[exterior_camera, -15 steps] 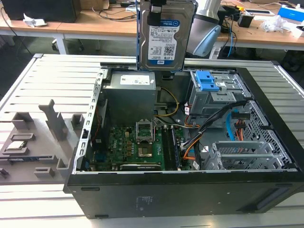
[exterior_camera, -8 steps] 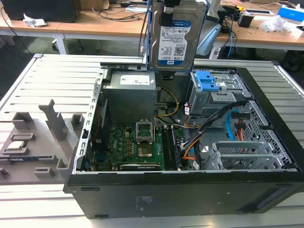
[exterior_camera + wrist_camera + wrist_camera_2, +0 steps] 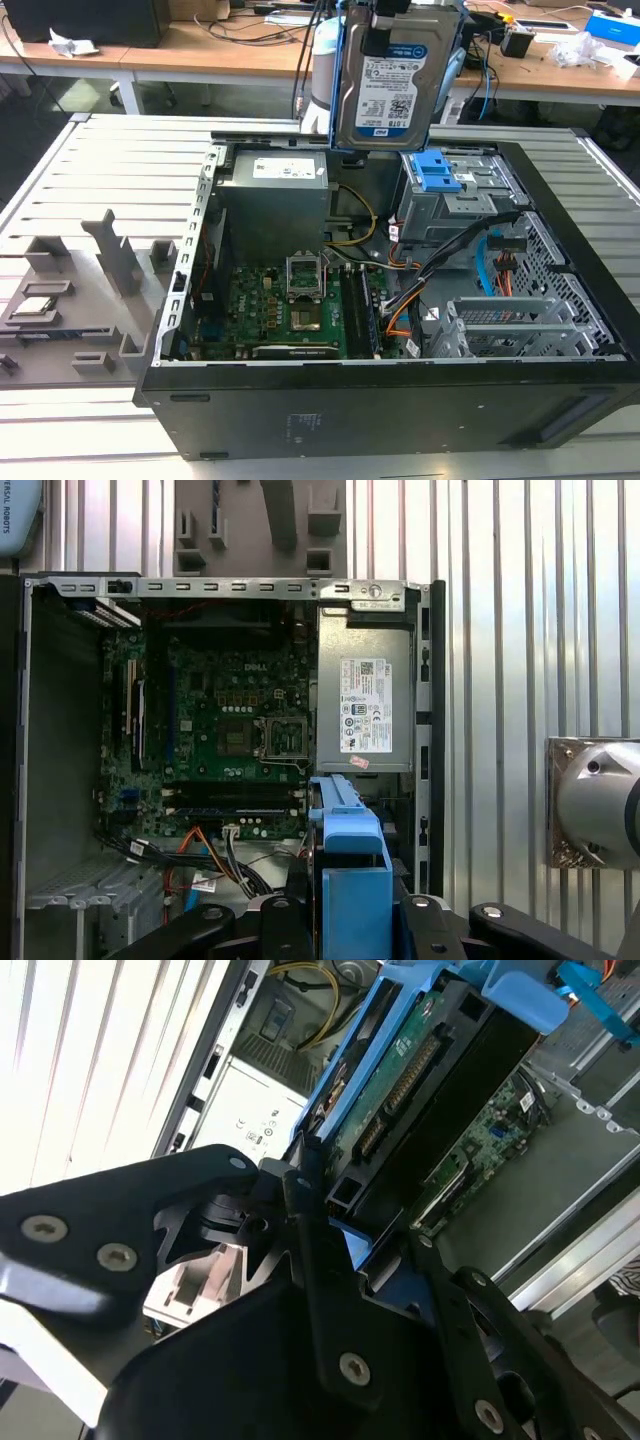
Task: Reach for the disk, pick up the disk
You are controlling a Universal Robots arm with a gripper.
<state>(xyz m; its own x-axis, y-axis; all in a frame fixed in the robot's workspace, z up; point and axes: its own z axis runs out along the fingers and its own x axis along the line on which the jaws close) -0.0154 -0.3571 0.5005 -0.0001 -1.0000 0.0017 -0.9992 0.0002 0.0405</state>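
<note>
Claw (image 3: 355,1245): it is closed tight on the disk (image 3: 392,85), and the blue frame is pinched between the black fingers (image 3: 305,1200).
Disk: it is held up in the air and hangs right under the claw. It is well apart from everything below.
Disk face: the white-and-blue label is shown in the exterior view, and the green board on the back is shown in the second wrist view.
Computer case (image 3: 400,400): it is laid open on the table (image 3: 110,170), far below the claw.
Green board (image 3: 290,310): it is seen on the floor of the case, below the claw.
Grey power box (image 3: 365,705): it is set inside the case, below the claw and near one wall.
Drive cage (image 3: 450,205): blue clips are seen on top of it. It sits just under the held disk, a little toward the exterior view's right.
Grey tray (image 3: 60,300): it is laid on the table outside the case, well apart from the claw.
</note>
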